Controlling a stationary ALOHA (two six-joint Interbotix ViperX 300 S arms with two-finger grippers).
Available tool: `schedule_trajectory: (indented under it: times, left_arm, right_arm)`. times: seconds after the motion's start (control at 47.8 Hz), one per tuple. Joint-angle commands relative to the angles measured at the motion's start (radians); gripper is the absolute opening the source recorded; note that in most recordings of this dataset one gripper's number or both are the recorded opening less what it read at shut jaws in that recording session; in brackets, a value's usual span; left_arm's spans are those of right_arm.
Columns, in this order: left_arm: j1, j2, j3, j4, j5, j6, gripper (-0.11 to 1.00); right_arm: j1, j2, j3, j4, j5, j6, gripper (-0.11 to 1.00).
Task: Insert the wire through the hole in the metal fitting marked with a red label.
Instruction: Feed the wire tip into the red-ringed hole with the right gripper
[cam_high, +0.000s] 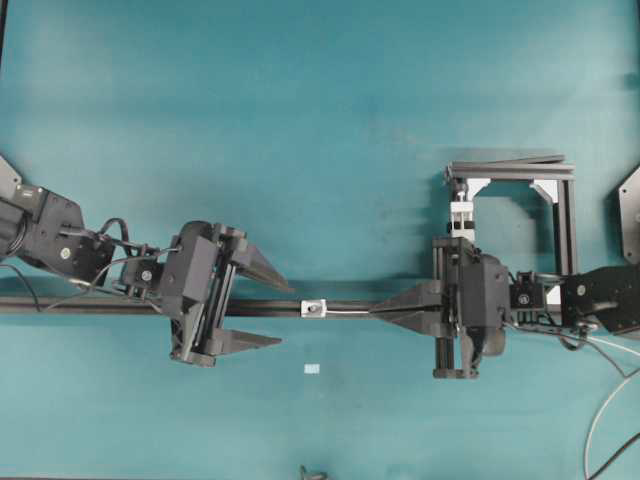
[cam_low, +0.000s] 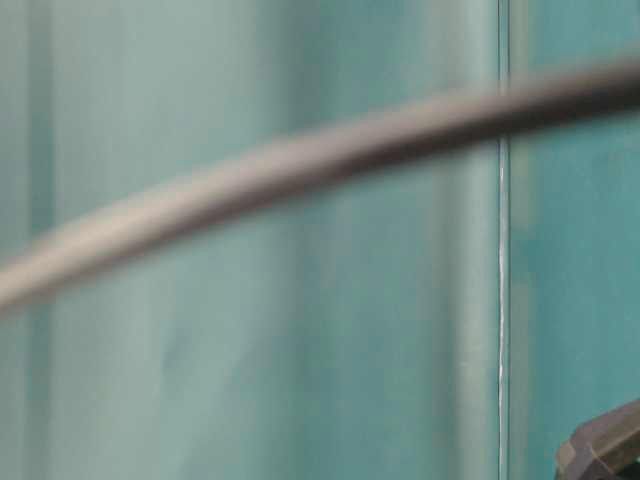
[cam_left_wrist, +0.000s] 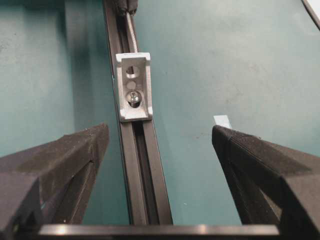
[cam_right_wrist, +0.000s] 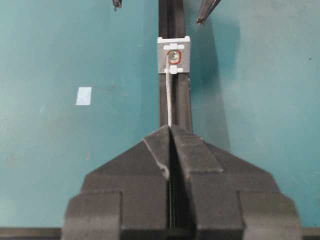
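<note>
Here, near the middle of the teal bench (cam_high: 300, 120), the right end effector (cam_right_wrist: 170, 131) was clamped shut on the wire (cam_right_wrist: 168, 100), whose tip reached the red-ringed hole (cam_right_wrist: 173, 57) in the metal fitting (cam_right_wrist: 174, 55) on a black rail (cam_left_wrist: 142, 175). The left end effector (cam_left_wrist: 157, 137) waited open, holding nothing, beyond the fitting. Judging by this, insertion was starting; whether the wire had passed through could not be told.

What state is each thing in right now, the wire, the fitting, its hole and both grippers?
wire: pinched in the right gripper, its tip at the fitting.
metal fitting: upright on the black rail.
hole: red-ringed; wire end at it, passage unclear.
right gripper: shut on the wire.
left gripper: open, straddling the rail, holding nothing.
</note>
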Motion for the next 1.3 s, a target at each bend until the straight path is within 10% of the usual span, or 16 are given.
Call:
schedule_trajectory:
  times: [0.0,1.276]
  left_arm:
    - [0.003,-0.012,-0.014,0.000,-0.011,0.000,0.61]
    - [0.003,-0.018,-0.017,0.000,-0.011,0.000,0.61]
  right_arm:
    - [-0.003,-0.031,0.000,0.000,-0.011,0.003,-0.01]
    - [0.000,-0.034,-0.008,-0.028,-0.032,0.002,-0.01]
